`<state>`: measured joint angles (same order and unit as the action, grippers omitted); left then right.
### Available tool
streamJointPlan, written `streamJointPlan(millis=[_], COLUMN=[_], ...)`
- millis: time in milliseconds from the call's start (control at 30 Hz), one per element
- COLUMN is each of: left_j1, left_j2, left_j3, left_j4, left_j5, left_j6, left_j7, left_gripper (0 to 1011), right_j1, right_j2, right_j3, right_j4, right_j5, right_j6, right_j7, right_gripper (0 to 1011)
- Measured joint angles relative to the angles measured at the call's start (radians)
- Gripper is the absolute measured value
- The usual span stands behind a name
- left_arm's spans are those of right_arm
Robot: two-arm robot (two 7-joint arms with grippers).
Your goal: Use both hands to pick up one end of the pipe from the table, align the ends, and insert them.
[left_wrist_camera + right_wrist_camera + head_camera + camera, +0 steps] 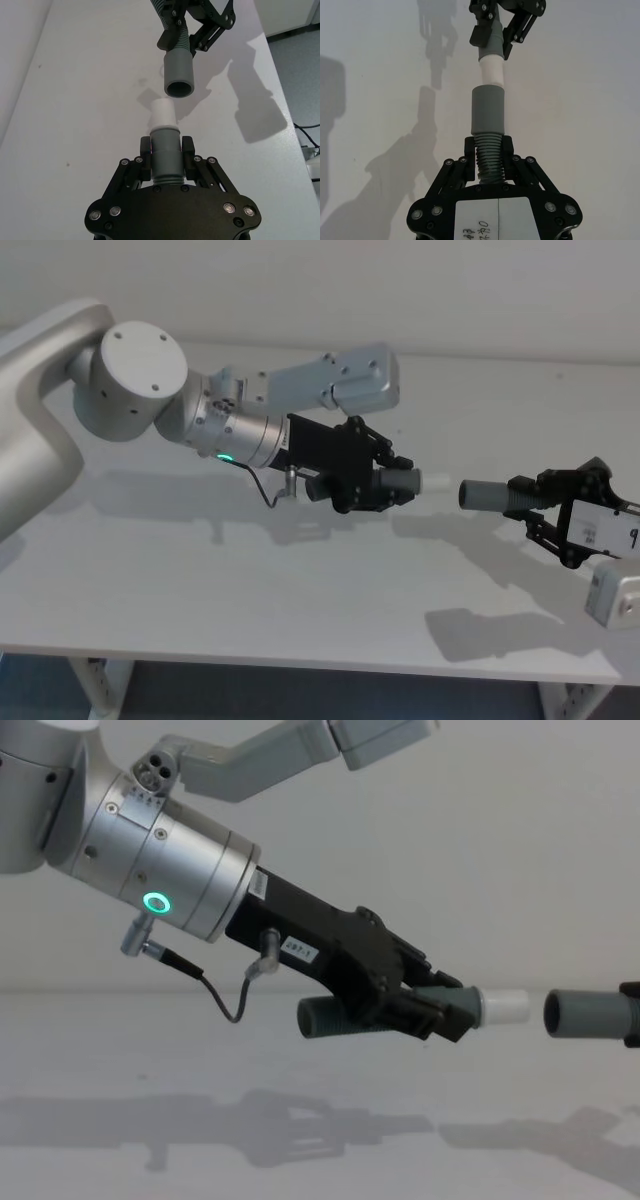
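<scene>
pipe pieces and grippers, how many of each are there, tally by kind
pipe pieces: 2, the one with the white end in the left gripper, the one with the grey socket in the right gripper
grippers: 2
total: 4

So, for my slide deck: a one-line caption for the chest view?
Left gripper holds the white spigot just short of the dark grey socket collar, both above the table.

Bright, even overhead light w/ soft grey shadows on table (300,620); pics crisp, no glare.
</scene>
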<state>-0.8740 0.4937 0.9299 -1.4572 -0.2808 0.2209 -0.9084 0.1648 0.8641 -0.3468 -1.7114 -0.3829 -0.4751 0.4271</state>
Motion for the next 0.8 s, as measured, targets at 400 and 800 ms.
streamJointPlan(millis=[400, 800], left_j1=[-0.001, -0.005], left_j2=[0.000, -0.003], left_j3=[-0.005, -0.003], left_j4=[0.004, 0.009], left_j5=[0.003, 0.000], left_j6=[-0.012, -0.018], left_j7=[-0.006, -0.015], left_gripper=[347, 347], right_j1=[-0.001, 0.000], right_j2=[-0.007, -0.024], right_j3=[0.000, -0.003], right_j4=[-0.004, -0.006], right_j5=[-0.016, -0.027], right_j6=[0.019, 0.041], right_j7=[-0.014, -0.025], right_gripper=[293, 295])
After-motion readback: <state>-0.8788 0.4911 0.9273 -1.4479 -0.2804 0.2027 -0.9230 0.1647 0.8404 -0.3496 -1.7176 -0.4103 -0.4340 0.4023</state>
